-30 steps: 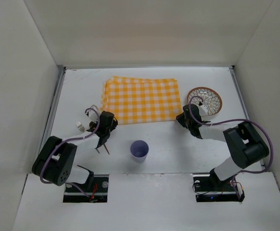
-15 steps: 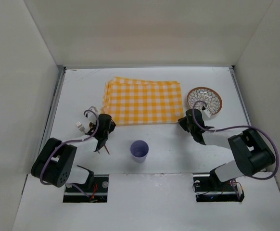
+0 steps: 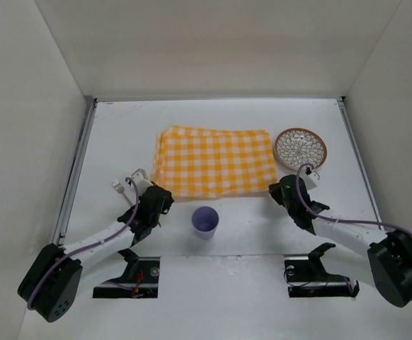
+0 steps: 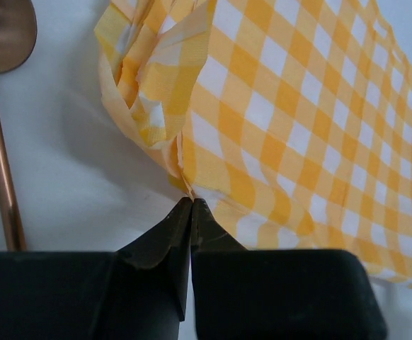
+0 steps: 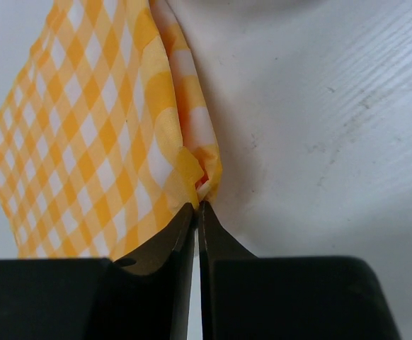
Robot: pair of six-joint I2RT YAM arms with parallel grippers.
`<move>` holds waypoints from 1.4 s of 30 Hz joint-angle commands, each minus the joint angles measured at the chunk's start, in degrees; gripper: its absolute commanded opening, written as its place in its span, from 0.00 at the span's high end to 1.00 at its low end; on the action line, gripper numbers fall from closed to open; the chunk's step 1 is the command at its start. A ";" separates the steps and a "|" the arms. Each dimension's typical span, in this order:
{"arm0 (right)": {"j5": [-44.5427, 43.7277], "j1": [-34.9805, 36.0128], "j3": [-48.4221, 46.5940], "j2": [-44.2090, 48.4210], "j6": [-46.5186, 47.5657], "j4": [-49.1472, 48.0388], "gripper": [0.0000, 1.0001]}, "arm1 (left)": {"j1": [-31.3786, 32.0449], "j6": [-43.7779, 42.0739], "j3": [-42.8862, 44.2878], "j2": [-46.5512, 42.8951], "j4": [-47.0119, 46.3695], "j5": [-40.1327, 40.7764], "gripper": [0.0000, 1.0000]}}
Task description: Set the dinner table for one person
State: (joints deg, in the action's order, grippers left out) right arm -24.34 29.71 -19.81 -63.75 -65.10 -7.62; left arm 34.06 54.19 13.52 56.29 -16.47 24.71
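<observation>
1. The dinner table (image 3: 114, 134) is a large flat matte white rectangular surface with white walls on three sides. It carries everything here, and both arms are bolted at its near edge.
2. Near the left edge of the tabletop lies a small white fork.
3. The left wrist view shows a copper-coloured metal spoon (image 4: 1, 106) lying flat on the tabletop, just to the left of the cloth and apart from it.
4. The left gripper (image 4: 192, 202) is low over the tabletop. Its two black fingers are pressed together on the near left corner of the cloth, which is bunched into folds there.
5. A rectangular yellow-and-white checked cloth (image 3: 213, 161) lies in the middle of the tabletop, with its long sides along the far and near edges.
6. A small pale lilac round cup (image 3: 205, 221) stands upright near the near edge, just in front of the cloth and between the two grippers. It touches neither of them.
7. The right gripper (image 5: 197, 205) is also low, with its fingers together on the near right corner of the cloth, pinching the puckered fabric.
8. A round ceramic plate (image 3: 301, 148) with a brown rim and a dark petal pattern sits near the right edge, just beside the far right corner of the cloth.
</observation>
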 commanded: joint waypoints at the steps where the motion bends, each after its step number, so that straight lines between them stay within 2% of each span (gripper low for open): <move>1: -2.29 0.47 1.18 3.97 -0.20 4.09 0.88 | 2.10 1.70 -1.56 -3.64 5.91 2.62 0.99; 4: -2.29 0.47 1.53 5.91 -0.03 6.03 0.86 | 2.98 2.23 -2.18 -5.75 8.73 4.99 0.95; 5: -2.29 0.47 1.53 6.09 -0.03 6.47 0.81 | 2.98 2.58 -2.27 -6.63 9.43 5.52 0.91; 8: -2.64 0.47 0.83 5.92 2.16 6.74 0.50 | 2.72 1.62 -2.36 -9.17 9.96 6.31 0.77; 9: -2.04 0.21 0.13 5.65 3.82 6.74 0.44 | 2.72 1.36 -2.27 -9.88 10.14 6.40 0.76; 11: -0.54 -0.40 -1.36 5.56 7.08 7.18 0.39 | 2.98 0.91 -1.83 -11.64 10.75 6.32 0.71; 16: -0.44 -3.73 -4.35 9.59 9.90 9.72 0.37 | 4.65 0.21 0.10 -15.07 11.55 5.79 0.66; 20: 1.74 -12.51 -6.37 11.72 10.08 7.71 0.38 | 5.97 -2.67 2.82 -13.85 7.00 5.61 0.62; 25: 4.47 -21.83 -10.68 6.89 11.75 6.65 0.38 | 4.57 -10.24 5.64 -8.67 -1.98 3.77 0.60; 32: 5.00 -33.44 -11.48 -1.37 13.24 4.90 0.35 | 3.16 -12.62 4.77 -4.62 -10.50 -0.27 0.57; 36: 7.28 -35.99 -12.44 -7.08 14.12 1.56 0.35 | 1.31 -13.33 2.92 -3.91 -11.66 -0.36 0.56; 42: 13.17 -38.37 -14.11 -15.25 14.82 -5.73 0.41 | 0.26 -12.54 1.34 -2.51 -14.03 -1.06 0.55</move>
State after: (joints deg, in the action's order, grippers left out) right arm -14.83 -7.97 -30.48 -76.62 -51.75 -5.65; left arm 34.65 42.39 15.77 53.12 -25.96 24.23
